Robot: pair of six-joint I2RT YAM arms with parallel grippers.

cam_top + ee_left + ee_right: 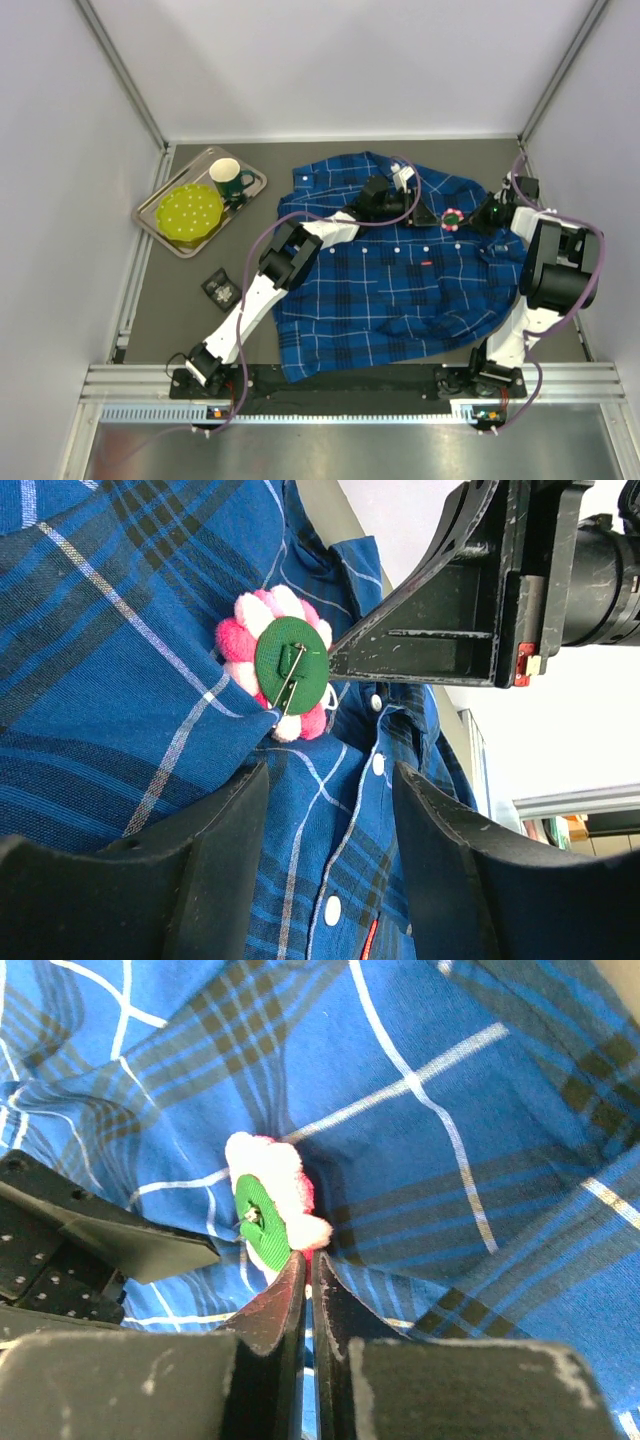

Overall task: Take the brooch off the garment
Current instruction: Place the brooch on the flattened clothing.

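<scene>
Plainly, we see the flower brooch [283,665], pink and white petals round a green disc with a metal pin, sitting against the blue plaid button-up shirt [400,290] that lies spread on the table [190,310]. The cloth puckers at the brooch's edge. The brooch sits just ahead of the left fingers [200,870], which stand well apart and hold nothing, with only shirt cloth and a row of white buttons [378,765] between them. The right fingers [270,1310] are pressed together, their tips touching the brooch's rim. They nip a petal. From above, the brooch lies between the two sets of fingers, the left ones on one side, the right ones on the other.
</scene>
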